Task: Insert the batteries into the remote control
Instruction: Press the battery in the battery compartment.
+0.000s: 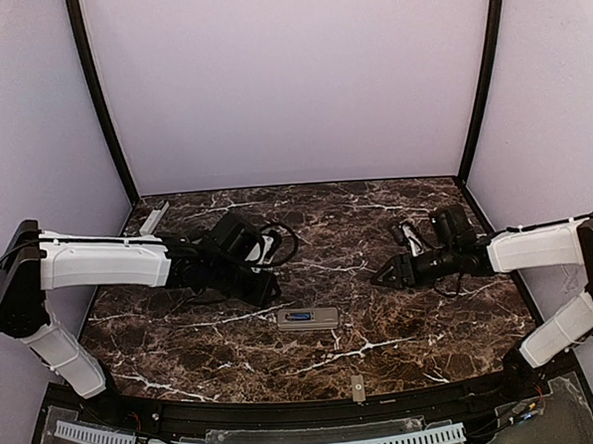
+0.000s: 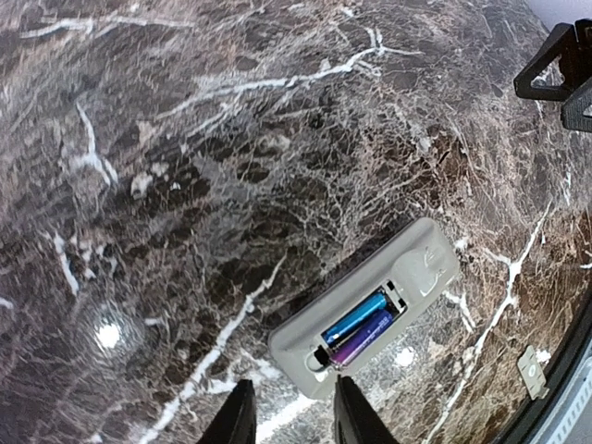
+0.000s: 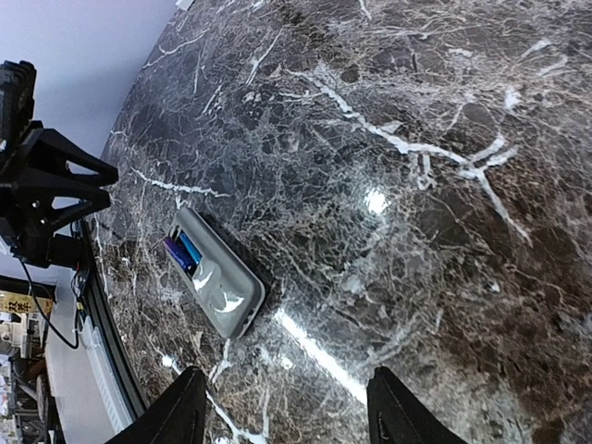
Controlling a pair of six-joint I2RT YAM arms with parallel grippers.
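Left hand (image 2: 293, 387) slightly parted, empty, near remote control (image 2: 425, 268); batteries (image 2: 356, 321) in its bay; right hand (image 3: 285, 377) spread wide, empty.

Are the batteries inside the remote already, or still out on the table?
Inside. A blue battery and a purple one lie side by side in the open back of the remote control, with nothing covering them.

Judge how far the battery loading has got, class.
Nearly done: two batteries lie side by side in the open back of the face-down remote control. In hand: nothing; both arms' jaws stand apart, empty, off the remote control. Left: pressing the purple battery in, then perhaps closing up the remote control, since its back is uncovered.
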